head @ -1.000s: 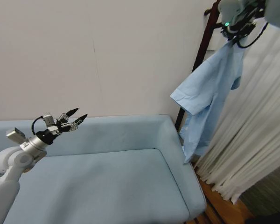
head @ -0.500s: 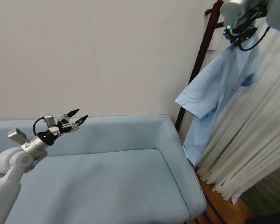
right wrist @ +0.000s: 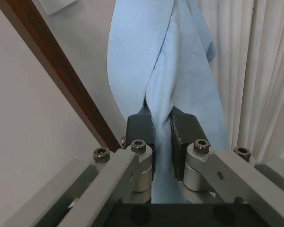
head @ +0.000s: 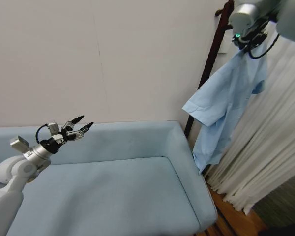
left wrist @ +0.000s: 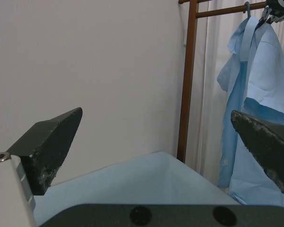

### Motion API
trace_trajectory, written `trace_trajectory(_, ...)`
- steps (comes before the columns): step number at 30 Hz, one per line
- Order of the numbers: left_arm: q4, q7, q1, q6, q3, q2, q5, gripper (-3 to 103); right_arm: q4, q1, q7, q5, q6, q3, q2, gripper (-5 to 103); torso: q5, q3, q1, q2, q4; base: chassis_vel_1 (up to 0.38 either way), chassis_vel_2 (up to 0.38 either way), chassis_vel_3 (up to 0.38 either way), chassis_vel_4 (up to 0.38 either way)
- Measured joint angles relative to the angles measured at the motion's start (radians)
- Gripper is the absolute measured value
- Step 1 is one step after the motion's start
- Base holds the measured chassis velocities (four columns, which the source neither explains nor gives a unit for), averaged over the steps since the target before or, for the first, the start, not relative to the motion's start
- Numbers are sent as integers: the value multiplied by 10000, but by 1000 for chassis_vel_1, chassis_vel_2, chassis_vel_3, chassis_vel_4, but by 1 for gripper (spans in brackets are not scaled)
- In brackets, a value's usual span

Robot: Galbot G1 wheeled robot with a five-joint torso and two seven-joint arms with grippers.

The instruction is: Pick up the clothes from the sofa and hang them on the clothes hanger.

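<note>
Up by the wooden stand (head: 214, 54), the lt-blue shirt (head: 226, 98) hangs beside the pole, its lower end down at the sofa's arm, w/ its top bunched betw. the R gripper (right wrist: 163, 135) jaws, which pinch it tight. Curtain (head: 270, 147) just behind. L gripper (head: 86, 121) hovers over the sofa backrest, jaws spread.

We lose the rack (head: 207, 69) twice in the head view: its top passes the upper edge, and its foot sinks behind the sofa (head: 187, 162). The arm above the right hand (head: 244, 43) runs off the same edge. In the left wrist view, the left hand (left wrist: 156, 113) covers the shirt (left wrist: 262, 71) hem.
</note>
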Motion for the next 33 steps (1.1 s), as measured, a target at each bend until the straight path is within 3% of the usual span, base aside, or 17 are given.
trace_trajectory(3, 17, 8, -1, 0, 17, -2, 9, 100, 55, -30, -4, -84, -9, -5, -70, 5, 0, 0, 0, 0, 0, 0, 0, 0, 0)
trace_trajectory(7, 31, 16, -4, -4, 29, -8, 16, 100, 184, -49, -2, -153, -87, -22, -205, 14, 3, 0, 0, -1, -4, 0, 0, 0, 0)
trace_trajectory(9, 40, 19, -9, -3, 32, -8, 18, 100, 246, -62, -2, -223, -146, -36, -239, 25, 4, -1, 0, 0, -5, 0, 0, 0, 0)
trace_trajectory(11, 41, 23, -12, -4, 34, -10, 20, 100, 276, -67, -2, -264, -159, -46, -244, 25, 4, -1, 0, 0, -4, 0, 0, 0, 0)
trace_trajectory(12, 41, 24, -14, -3, 35, -14, 22, 100, 297, -68, -3, -282, -174, -47, -246, 36, 3, -1, 0, 0, -2, 0, 0, 0, 0)
trace_trajectory(16, 40, 32, -11, -4, 39, -45, 43, 100, 364, -68, -5, -389, -286, -42, -245, 47, 0, 0, 0, 0, -1, 0, 0, 0, 0)
trace_trajectory(20, 16, 58, 68, -6, 38, -121, 96, 100, 808, 60, -73, -771, -686, -243, -462, 68, 0, 0, 0, 0, 0, 0, 0, 0, 0)
trace_trajectory(23, 25, 72, 80, -18, 34, -146, 129, 100, 1119, 175, -120, -933, -964, -370, -635, 74, 1, -1, 0, 0, -2, 0, 0, 0, 0)
trace_trajectory(28, 55, 87, 95, -26, 2, -205, 173, 100, 1834, 401, -276, -1101, -1333, -539, -1023, 95, 3, -1, 0, 0, -3, 0, 0, 0, 0)
trace_trajectory(33, 60, 56, 112, -27, 2, -267, 253, 100, 2478, 496, -450, -1216, -1513, -534, -1249, 100, 0, -1, 1, 0, -2, 0, 0, 0, 0)
